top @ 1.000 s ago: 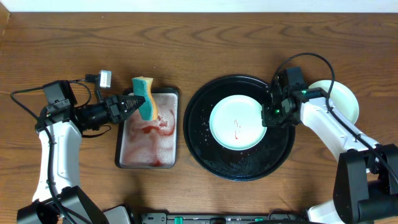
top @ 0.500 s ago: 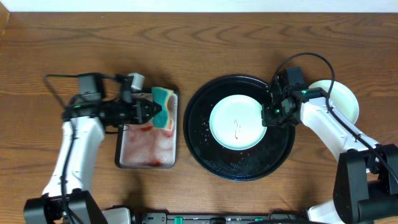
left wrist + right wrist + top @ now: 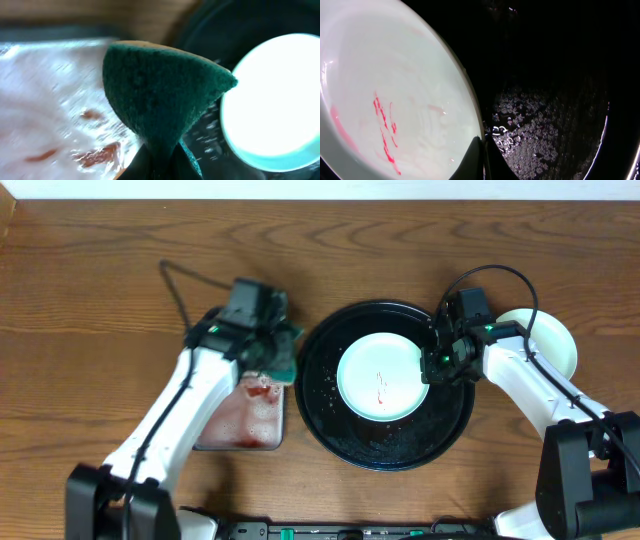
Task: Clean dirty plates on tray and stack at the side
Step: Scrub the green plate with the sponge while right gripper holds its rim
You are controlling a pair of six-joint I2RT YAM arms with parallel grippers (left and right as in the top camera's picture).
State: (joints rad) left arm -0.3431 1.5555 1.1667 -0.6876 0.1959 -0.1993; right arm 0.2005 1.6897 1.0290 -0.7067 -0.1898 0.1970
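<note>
A pale mint-blue plate (image 3: 380, 376) with red sauce smears lies in the black round tray (image 3: 330, 415). My right gripper (image 3: 430, 365) is shut on the plate's right rim; the wrist view shows the fingers (image 3: 483, 160) pinching the rim of the plate (image 3: 395, 90) above the wet tray floor (image 3: 550, 105). My left gripper (image 3: 272, 352) is shut on a green sponge (image 3: 285, 352), held over the gap between the sponge tray and the black tray's left rim. In the left wrist view the sponge (image 3: 160, 95) is left of the plate (image 3: 272, 100). A pale plate (image 3: 550, 340) lies at the right side.
A small rectangular sponge tray (image 3: 240, 420) with foamy, red-tinted water sits left of the black tray. The right arm's cable loops above the black tray. The table's far edge runs along the top.
My left arm has swung right, carrying the sponge from over the sponge tray's top toward the black tray's left rim. The right arm and plate have not moved.
</note>
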